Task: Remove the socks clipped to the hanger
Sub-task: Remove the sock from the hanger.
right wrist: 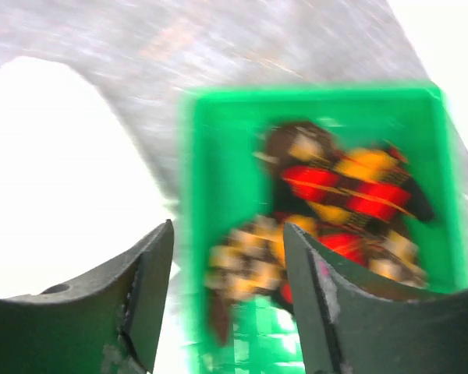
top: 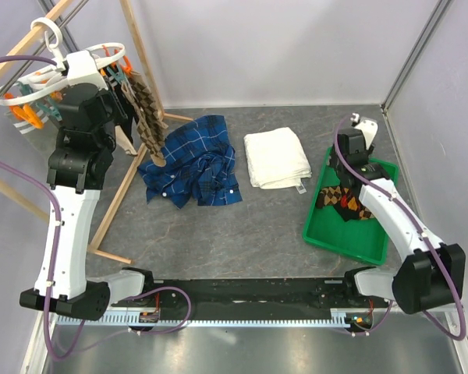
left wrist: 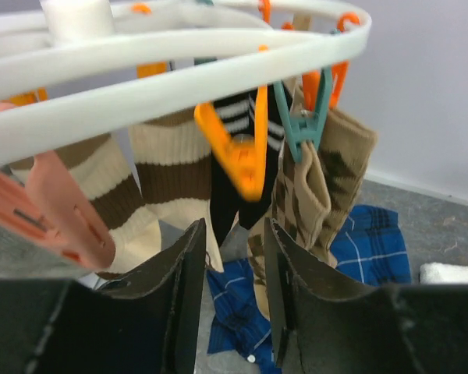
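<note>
The left gripper [left wrist: 232, 234] holds its two black fingers [left wrist: 183, 280] a little apart, with nothing pinched in the narrow gap. The white plastic round hanger [left wrist: 179, 89] arcs across just above and beyond the fingertips, and socks dangle from its ring. A pair of brown-and-tan checkered socks [left wrist: 316, 195], clipped by a teal clothespin [left wrist: 300, 121], hangs just past the right fingertip. A black sock with white stripes [left wrist: 225, 206] hangs straight ahead of the gap, partly behind a blurred orange clothespin [left wrist: 238, 152]. Two cream-and-brown striped socks [left wrist: 168, 171] hang beyond the left finger, and a salmon-pink clothespin [left wrist: 58, 210] sits close to the camera on that finger's outer side. Whether any sock brushes a fingertip cannot be told. Below and past the fingers a crumpled blue plaid shirt [left wrist: 370, 241] lies on the grey table [left wrist: 444, 226], with a corner of a folded white towel [left wrist: 452, 273] far off the right finger. The right gripper [right wrist: 228, 234] has its fingers [right wrist: 148, 288] spread wide and grips nothing. Under and just ahead of them lies a green plastic tray [right wrist: 191, 195]. In it lies a heap of brown, red and orange argyle socks [right wrist: 343, 195], mostly ahead of the right finger. The wrist view is too blurred to count them. In the top view the heap sits in the tray's far half.
</note>
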You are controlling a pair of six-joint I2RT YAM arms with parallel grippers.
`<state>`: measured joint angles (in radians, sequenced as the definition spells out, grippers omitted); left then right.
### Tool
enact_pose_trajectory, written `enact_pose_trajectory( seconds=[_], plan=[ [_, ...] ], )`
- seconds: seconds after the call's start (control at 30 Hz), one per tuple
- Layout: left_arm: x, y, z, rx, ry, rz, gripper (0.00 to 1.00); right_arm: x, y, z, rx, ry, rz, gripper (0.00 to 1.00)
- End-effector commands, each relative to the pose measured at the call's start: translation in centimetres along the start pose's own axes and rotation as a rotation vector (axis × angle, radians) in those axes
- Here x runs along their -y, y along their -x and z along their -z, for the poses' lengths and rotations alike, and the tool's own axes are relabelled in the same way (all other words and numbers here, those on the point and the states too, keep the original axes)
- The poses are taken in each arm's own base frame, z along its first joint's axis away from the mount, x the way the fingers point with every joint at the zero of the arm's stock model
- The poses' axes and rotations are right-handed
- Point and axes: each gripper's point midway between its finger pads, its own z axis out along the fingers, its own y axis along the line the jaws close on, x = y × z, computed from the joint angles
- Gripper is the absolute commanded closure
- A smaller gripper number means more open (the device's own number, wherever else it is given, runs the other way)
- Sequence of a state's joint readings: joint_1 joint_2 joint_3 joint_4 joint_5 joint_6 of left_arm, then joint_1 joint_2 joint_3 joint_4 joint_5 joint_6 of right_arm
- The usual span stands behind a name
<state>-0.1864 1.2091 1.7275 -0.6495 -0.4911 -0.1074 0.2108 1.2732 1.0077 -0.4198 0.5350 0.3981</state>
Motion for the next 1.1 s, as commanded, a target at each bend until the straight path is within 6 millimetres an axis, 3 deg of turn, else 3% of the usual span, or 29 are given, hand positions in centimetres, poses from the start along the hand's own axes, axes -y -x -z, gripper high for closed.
enact_pose_trajectory(
  seconds=[0.0,0.17,0.23,0.27,0.33,0.37,0.5,0.57,0.6,0.63,0.67,0.7,0.77,0.8,0.83,0.9,0.93,1.0,1.07],
  plan=[
    [-0.6,-0.1,1.0,-0.007,0.015,0.035,0.56,-7.3,6.0,5.3,0.169,0.290,-0.056,0.33],
    [-0.9,0.6,1.7,0.010,0.013,0.041,0.54,-14.9,9.3,10.0,0.289,0.534,-0.018,0.29],
    [-1.1,0.6,1.9,0.014,0.017,0.040,0.53,-18.1,9.6,12.0,0.312,0.676,-0.008,0.29],
    [-1.2,0.7,2.0,0.017,0.020,0.040,0.53,-20.2,11.0,14.1,0.379,0.777,-0.043,0.30],
    [-1.5,0.9,2.2,0.022,0.029,0.039,0.52,-23.6,10.7,16.4,0.417,0.951,-0.039,0.31],
    [-1.6,1.0,2.3,0.025,0.030,0.042,0.52,-25.4,12.5,19.3,0.519,1.060,-0.081,0.33],
    [-1.4,0.7,2.3,0.018,0.018,0.038,0.51,-31.7,11.7,23.7,0.659,1.283,0.030,0.32],
    [-1.6,0.3,2.2,0.008,0.029,0.027,0.51,-35.6,11.0,24.8,0.671,1.363,0.103,0.31],
    [-1.7,0.2,2.2,0.005,0.034,0.023,0.50,-37.7,9.4,23.7,0.640,1.383,0.136,0.31],
    [-1.9,0.1,2.2,0.002,0.045,0.018,0.50,-38.7,10.5,24.9,0.678,1.410,0.135,0.31],
    [-2.0,-0.1,2.1,-0.003,0.052,0.013,0.50,-39.7,10.3,26.0,0.697,1.449,0.135,0.30],
    [-2.1,-0.1,2.2,-0.004,0.055,0.011,0.50,-41.2,9.0,25.0,0.681,1.455,0.152,0.30],
    [-2.3,-0.3,2.2,-0.006,0.066,0.009,0.50,-42.7,9.8,26.8,0.740,1.502,0.136,0.30],
    [-2.3,-0.4,2.3,-0.008,0.066,0.008,0.50,-44.1,8.4,25.8,0.724,1.505,0.153,0.30],
    [-2.3,-0.4,2.4,-0.008,0.063,0.009,0.50,-44.8,9.0,27.0,0.757,1.522,0.144,0.30],
    [-2.2,-0.4,2.4,-0.007,0.055,0.016,0.50,-46.8,7.6,25.9,0.763,1.501,0.178,0.29],
    [-2.2,-0.5,2.4,-0.007,0.055,0.018,0.50,-47.3,8.4,26.9,0.792,1.505,0.166,0.29],
    [-2.3,-0.4,2.5,-0.006,0.063,0.019,0.50,-49.1,6.7,25.5,0.783,1.486,0.200,0.28],
    [-2.5,-0.2,2.6,-0.003,0.069,0.023,0.50,-50.0,7.1,26.2,0.807,1.498,0.187,0.27]
  ],
)
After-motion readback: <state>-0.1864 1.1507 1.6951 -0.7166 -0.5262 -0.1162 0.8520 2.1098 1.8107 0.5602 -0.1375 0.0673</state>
